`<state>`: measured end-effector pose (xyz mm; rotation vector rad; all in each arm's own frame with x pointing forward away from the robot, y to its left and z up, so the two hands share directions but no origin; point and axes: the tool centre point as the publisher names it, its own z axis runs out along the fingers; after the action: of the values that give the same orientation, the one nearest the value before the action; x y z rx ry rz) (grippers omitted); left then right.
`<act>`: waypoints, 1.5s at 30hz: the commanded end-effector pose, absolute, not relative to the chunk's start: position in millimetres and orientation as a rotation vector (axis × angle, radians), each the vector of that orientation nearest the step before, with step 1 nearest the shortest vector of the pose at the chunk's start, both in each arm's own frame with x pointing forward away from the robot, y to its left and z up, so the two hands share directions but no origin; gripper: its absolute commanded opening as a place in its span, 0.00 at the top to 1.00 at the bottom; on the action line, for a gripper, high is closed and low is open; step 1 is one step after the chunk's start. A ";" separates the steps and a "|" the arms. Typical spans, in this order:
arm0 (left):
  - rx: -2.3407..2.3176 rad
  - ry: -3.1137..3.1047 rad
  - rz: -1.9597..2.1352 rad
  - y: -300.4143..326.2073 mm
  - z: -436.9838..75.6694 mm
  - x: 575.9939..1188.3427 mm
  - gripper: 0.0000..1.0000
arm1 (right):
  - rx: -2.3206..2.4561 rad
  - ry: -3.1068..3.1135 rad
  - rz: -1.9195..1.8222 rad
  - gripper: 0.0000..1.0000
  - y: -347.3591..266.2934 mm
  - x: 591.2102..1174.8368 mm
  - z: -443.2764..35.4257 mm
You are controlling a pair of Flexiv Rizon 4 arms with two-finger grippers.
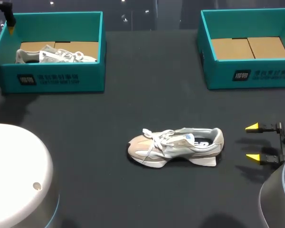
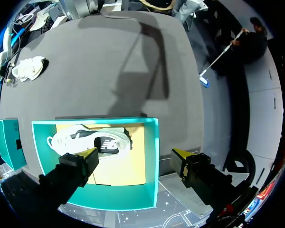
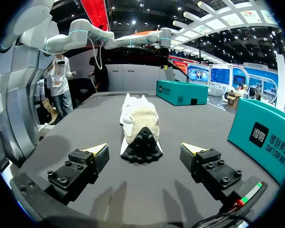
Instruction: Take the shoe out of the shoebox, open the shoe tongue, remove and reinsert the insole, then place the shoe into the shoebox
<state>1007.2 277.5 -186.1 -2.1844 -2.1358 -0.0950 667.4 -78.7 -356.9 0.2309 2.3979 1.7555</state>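
Note:
A beige and white shoe point(image 1: 175, 147) stands on its sole in the middle of the dark table, toe to the left. My right gripper point(image 1: 253, 141) stands open just right of its heel; in the right wrist view the shoe's heel point(image 3: 140, 142) lies a little ahead of the open gripper point(image 3: 145, 147), touching neither finger. A second white shoe point(image 1: 54, 55) rests in the left teal shoebox point(image 1: 52, 78). My left gripper point(image 2: 135, 156) hovers open above that box, over the shoe point(image 2: 90, 140) inside it. In the head view only a black finger with its yellow tip point(image 1: 11, 29) shows.
An empty teal shoebox point(image 1: 249, 71) with a cardboard floor stands at the back right. A white rounded robot base point(image 1: 14, 175) fills the front left corner, and a grey one point(image 1: 278, 199) the front right.

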 end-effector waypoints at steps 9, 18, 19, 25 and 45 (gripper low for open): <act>-2.187 -2.135 -0.098 278.2 -185.9 1006.2 0.00 | 0.249 2.426 1.739 0.00 -79.5 677.5 -357.2; -2.187 -2.135 -0.098 278.2 -185.9 1006.2 0.00 | 0.276 2.468 1.735 0.00 -80.9 697.7 -360.6; -2.187 -2.135 -0.098 278.2 -185.9 1006.2 0.00 | 0.276 2.468 1.735 0.00 -80.9 697.7 -360.6; -2.187 -2.135 -0.098 278.2 -185.9 1006.2 0.00 | 0.276 2.468 1.735 0.00 -80.9 697.7 -360.6; -2.187 -2.135 -0.098 278.2 -185.9 1006.2 0.00 | 0.294 2.464 1.714 0.00 -81.3 694.0 -362.9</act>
<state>1007.1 277.6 -186.1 -2.1842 -2.1361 -0.0950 699.5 -84.6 -364.8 0.2902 2.4718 1.7243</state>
